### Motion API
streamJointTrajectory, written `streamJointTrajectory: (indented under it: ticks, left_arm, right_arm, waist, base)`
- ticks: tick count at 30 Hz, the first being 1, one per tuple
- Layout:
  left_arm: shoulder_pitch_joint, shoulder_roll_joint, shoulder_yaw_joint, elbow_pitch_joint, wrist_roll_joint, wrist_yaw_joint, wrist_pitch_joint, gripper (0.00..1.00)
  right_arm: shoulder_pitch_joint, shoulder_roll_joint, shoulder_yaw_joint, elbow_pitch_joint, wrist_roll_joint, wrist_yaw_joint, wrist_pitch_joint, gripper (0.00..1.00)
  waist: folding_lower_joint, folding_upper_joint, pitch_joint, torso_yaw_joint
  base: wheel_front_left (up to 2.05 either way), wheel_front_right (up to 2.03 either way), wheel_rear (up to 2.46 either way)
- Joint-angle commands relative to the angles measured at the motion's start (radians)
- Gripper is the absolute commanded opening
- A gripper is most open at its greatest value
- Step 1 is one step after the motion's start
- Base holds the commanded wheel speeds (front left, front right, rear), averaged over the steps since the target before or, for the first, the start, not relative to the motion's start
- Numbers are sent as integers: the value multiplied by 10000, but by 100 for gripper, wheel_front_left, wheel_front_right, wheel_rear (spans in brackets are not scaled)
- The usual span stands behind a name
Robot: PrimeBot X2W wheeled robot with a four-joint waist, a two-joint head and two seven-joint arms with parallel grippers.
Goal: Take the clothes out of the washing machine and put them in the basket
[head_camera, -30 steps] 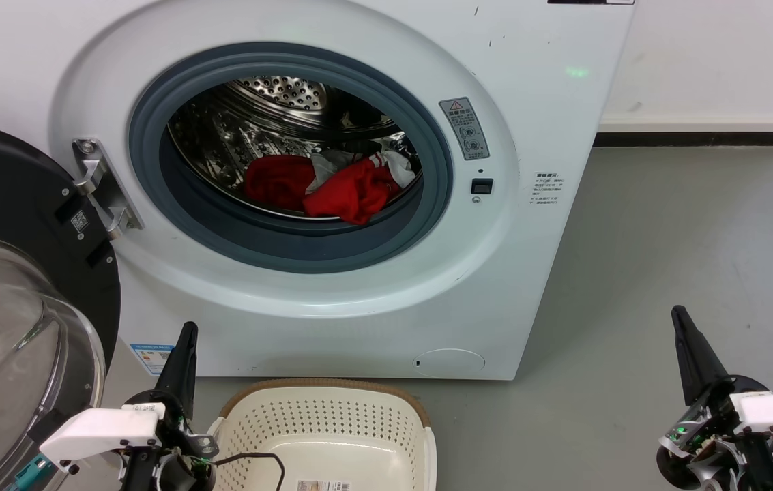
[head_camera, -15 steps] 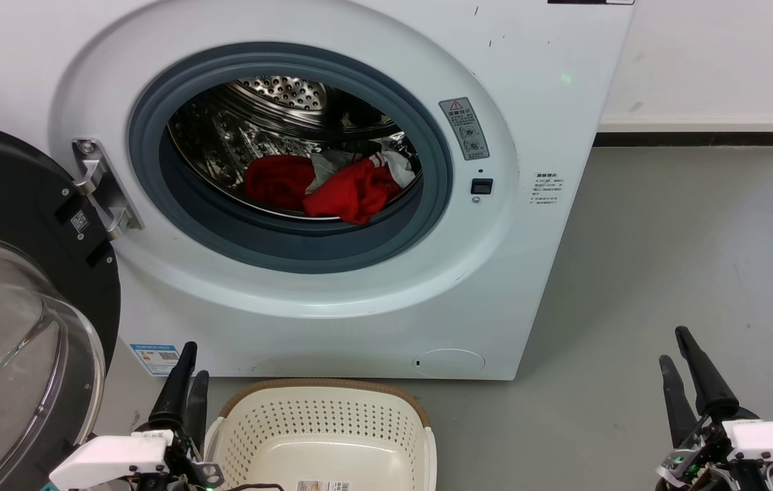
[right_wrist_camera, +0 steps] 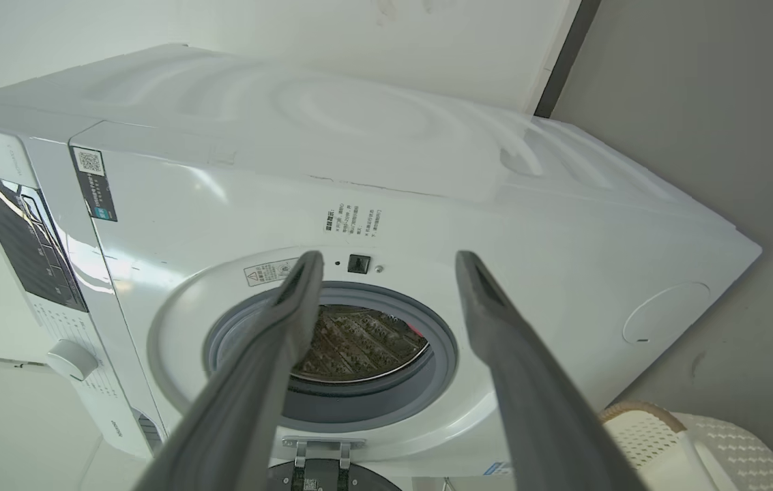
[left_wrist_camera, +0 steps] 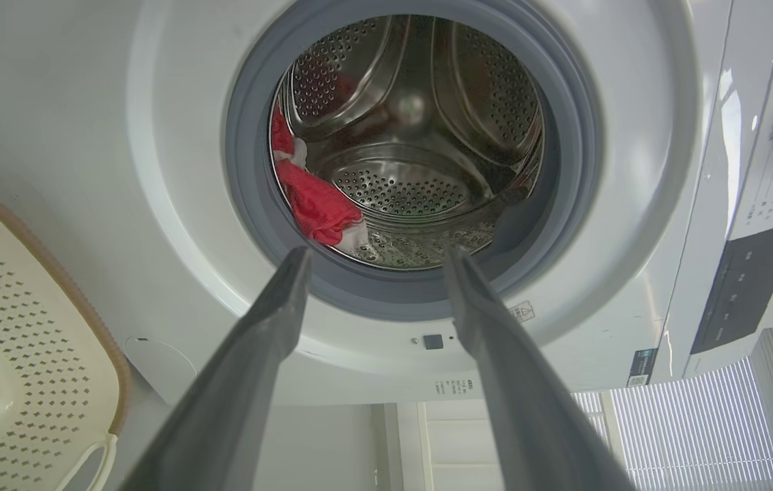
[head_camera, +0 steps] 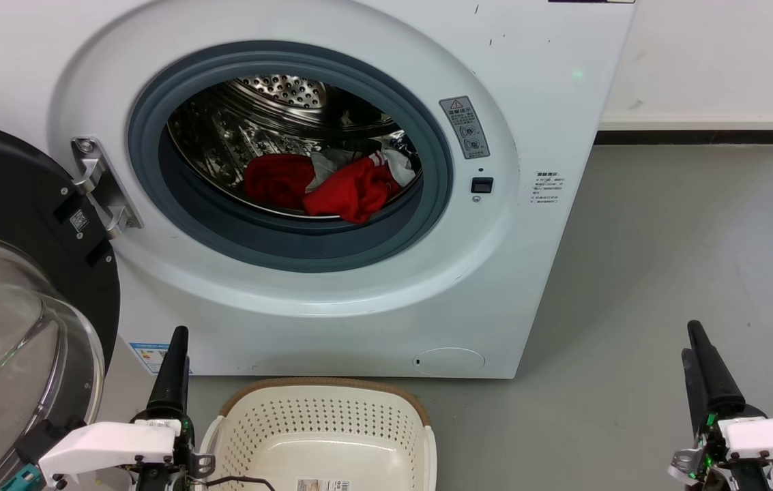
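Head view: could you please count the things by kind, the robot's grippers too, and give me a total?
washing machine: 1
basket: 1
heap of clothes, red with white, in the drum: 1 (how many garments, I cannot tell)
grippers: 2, the left gripper and the right gripper, both open
Total: 5

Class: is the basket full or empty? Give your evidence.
Empty: the basket shows a bare bottom; the clothes lie in the drum.
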Motion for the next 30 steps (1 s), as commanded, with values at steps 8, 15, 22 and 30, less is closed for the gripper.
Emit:
streamJointTrajectory:
  ticks: [8, 15, 22, 30]
  left_arm:
    - [26, 23, -214, -787, 1793, 446, -389, 100]
    - [120, 25, -414, -1119, 3137, 724, -662, 100]
    - [214, 28, -609, -1365, 4441, 940, -917, 100]
    - [338, 30, -776, -1621, 5690, 1130, -1184, 100]
  right_arm:
    - [81, -17, 82, -885, -2044, 0, -391, 100]
    - [209, -17, 188, -1320, -3686, 0, -669, 100]
    - [355, -18, 292, -1720, -5161, 0, -921, 100]
    - [533, -17, 412, -2069, -6686, 0, -1195, 100]
  waist:
    - [0, -1, 31, -9]
    - [0, -1, 46, -13]
    - [0, -1, 49, -19]
    - [0, -1, 49, -26]
  base:
    - [0, 0, 0]
    - [0, 0, 0]
    - [0, 0, 0]
    - [0, 0, 0]
